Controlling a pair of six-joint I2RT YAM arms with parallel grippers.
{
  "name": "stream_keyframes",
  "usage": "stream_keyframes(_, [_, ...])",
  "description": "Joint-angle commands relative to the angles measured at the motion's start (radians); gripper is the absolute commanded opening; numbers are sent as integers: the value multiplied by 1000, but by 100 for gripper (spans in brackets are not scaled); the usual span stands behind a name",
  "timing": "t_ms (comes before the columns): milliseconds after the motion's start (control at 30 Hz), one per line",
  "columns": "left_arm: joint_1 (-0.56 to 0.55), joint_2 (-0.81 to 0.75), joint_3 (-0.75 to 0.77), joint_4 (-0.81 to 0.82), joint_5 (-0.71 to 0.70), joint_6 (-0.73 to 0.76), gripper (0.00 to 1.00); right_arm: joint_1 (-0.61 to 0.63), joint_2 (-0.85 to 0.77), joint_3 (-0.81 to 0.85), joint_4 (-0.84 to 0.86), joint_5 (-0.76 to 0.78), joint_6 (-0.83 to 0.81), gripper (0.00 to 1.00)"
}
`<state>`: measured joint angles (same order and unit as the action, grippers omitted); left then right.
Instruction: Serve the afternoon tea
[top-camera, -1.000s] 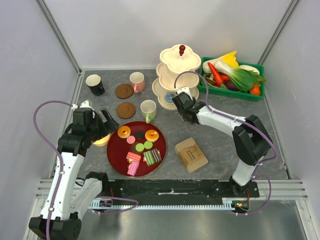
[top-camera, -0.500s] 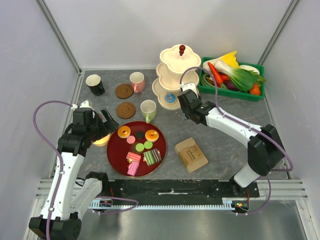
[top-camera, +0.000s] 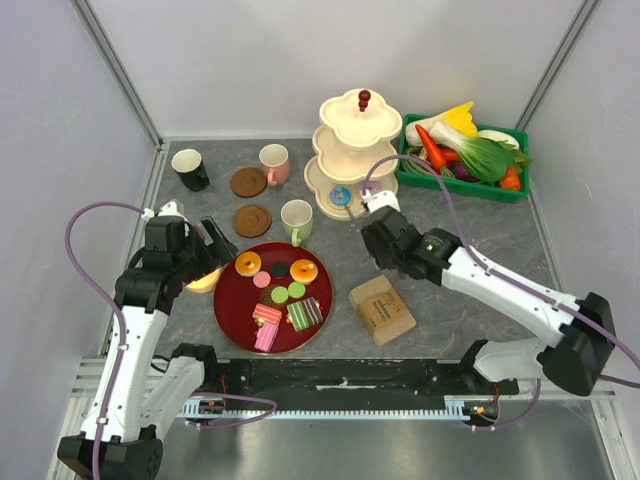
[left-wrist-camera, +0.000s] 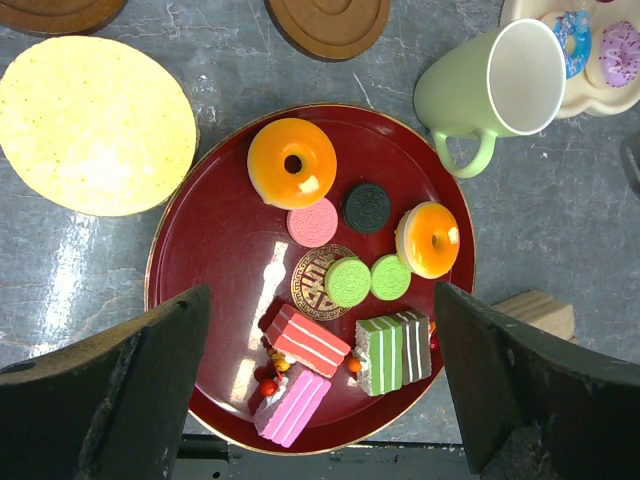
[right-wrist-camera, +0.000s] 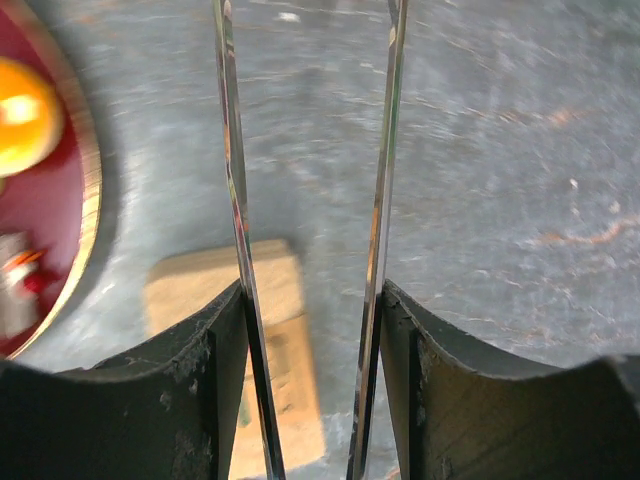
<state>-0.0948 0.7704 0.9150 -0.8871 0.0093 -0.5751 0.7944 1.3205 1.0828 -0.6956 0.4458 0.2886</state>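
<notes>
Top view: pastries (top-camera: 296, 290) lie on the red plate (top-camera: 232, 290); one blue donut (top-camera: 341, 196) sits on the stand (top-camera: 352, 115). Left wrist: left tool (left-wrist-camera: 320, 385) gapes wide, empty, above the plate; pastries look light, stiff, slick, so pinch across flat sides. Right wrist: right tool (right-wrist-camera: 308, 200) part-open, holding metal tongs, over bench (right-wrist-camera: 480, 150).

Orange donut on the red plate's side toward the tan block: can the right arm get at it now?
Probably yes. The right gripper is part-open and holding metal tongs over bare table beside the plate; the donut lies uncovered, with nothing between them.
</notes>
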Motion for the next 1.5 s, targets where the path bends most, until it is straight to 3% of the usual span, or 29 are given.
stream_keyframes(0, [6, -8, -2, 25, 4, 18, 98, 173, -73, 107, -59, 13, 15, 59])
stream_keyframes(200, [6, -22, 12, 19, 15, 18, 98, 344, -60, 173, -21, -21, -17, 59])
stream_keyframes(433, [6, -52, 39, -9, -3, 15, 98, 480, 103, 264, 48, -41, -101, 59])
stream_keyframes(900, [4, -60, 38, -23, -6, 21, 98, 497, 485, 473, 59, -30, -200, 59])
stream_keyframes(1467, [6, -60, 39, -24, -5, 23, 98, 496, 631, 543, 28, 16, -212, 61])
